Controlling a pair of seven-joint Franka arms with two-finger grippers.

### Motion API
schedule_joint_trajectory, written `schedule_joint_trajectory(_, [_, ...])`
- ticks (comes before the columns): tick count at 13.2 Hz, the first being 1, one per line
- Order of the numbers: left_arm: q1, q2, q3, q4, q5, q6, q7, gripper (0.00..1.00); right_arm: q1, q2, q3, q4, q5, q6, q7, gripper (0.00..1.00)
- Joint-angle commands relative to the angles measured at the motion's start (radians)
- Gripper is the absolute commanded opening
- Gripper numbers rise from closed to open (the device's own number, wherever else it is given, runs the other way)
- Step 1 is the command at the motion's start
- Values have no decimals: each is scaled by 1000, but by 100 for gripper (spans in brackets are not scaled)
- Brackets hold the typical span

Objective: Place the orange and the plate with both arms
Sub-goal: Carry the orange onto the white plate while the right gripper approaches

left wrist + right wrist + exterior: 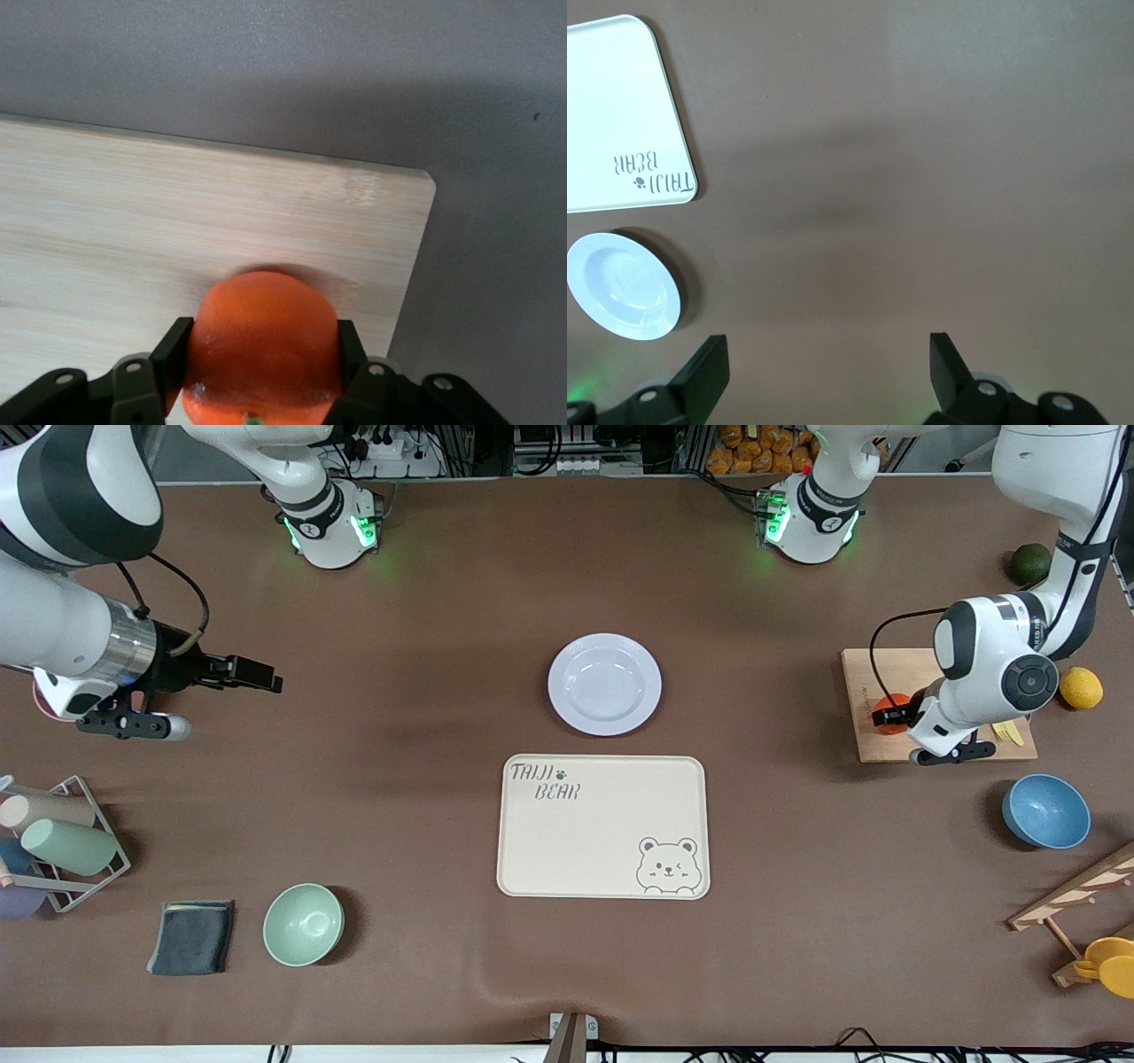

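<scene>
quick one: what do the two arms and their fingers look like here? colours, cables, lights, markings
Both arms have glossy white shells with dark grey joint bands, and green lights glow at both bases. The right arm has a bare metal wrist segment and a looping black cable; its right gripper is black. The left arm carries a round dark cap on its wrist and a thin black cable; the left gripper is black too. The fingers are flat, matte black.

- Table (425, 691): brown surface.
- Plate (604, 684), bear tray (602, 828): mid-table, between the left gripper (889, 716) and right gripper (266, 682).
- Cutting board (864, 691): under the left gripper.
- Blue bowl (1045, 811): near the left gripper.
- Green bowl (303, 924), dark cloth (191, 936): toward the right arm's end.
</scene>
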Motion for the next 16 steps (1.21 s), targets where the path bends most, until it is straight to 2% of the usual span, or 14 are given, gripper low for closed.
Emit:
schedule_joint_trajectory(1, [0, -9, -9, 16, 19, -5, 22, 0, -14, -4, 0, -56, 105, 31, 12, 100])
schedule_joint_trajectory(4, [-3, -20, -32, 121, 4, -118, 22, 0, -29, -4, 0, -108, 198, 68, 9, 100])
schedule_joint_trajectory(6, [0, -17, -95, 172, -63, -155, 13, 0, -29, -8, 0, -162, 235, 111, 0, 100])
schedule_joint_trajectory(9, [-8, -18, -170, 264, -145, -265, -50, 0, -23, -10, 0, -241, 348, 175, 0, 100])
schedule_joint_trajectory(11, [-20, 11, -241, 272, -243, -277, -154, 0, -15, -10, 2, -312, 466, 231, -21, 100])
schedule_joint_trajectory(14, [-54, 20, -334, 307, -275, -277, -316, 0, 12, -8, 2, -351, 499, 280, -49, 100])
schedule_joint_trajectory(16, [-148, 22, -341, 335, -274, -277, -473, 0, 31, -7, 3, -402, 553, 338, -79, 100])
